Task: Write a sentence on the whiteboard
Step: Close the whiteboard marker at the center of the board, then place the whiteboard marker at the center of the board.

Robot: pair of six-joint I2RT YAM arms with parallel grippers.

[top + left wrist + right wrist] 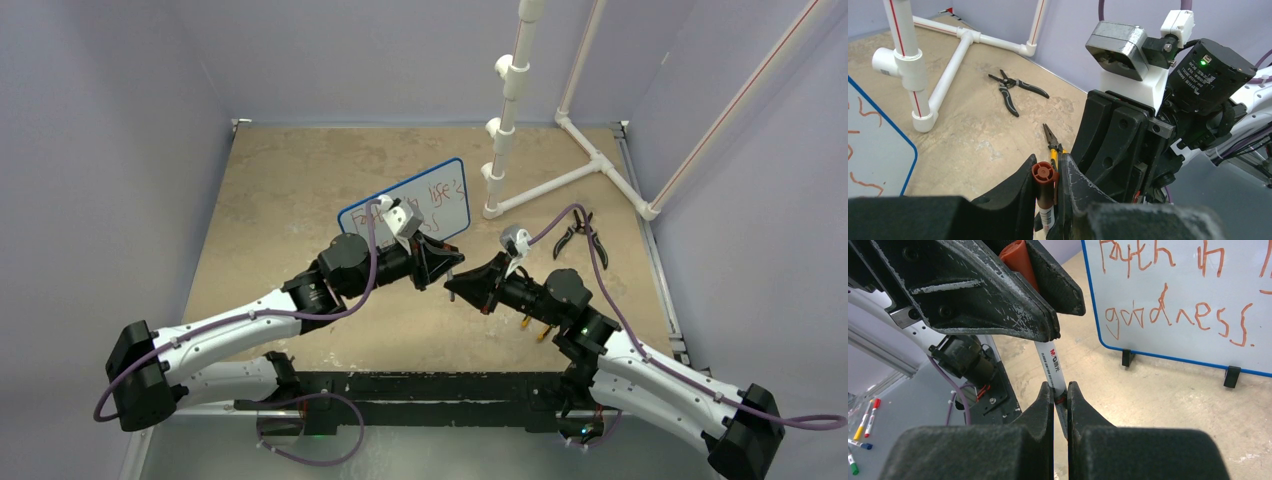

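Left end effector (1047, 169): clenched on red marker (1052, 365). Right end effector (1060, 391): clenched on its other end. Risk: a skewed pull drops it.

Left arm (235, 330), right arm (665, 372): white links, black joints, purple cables (372, 262). Left pincer (1048, 176), right pincer (1060, 392): black, scuffed. Green LED (1203, 62) on right wrist.

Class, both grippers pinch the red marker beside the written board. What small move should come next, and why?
Probably press the right gripper along the marker toward the left gripper, as if capping it: the sentence on the whiteboard ends in a full stop, and each gripper pinches one end.
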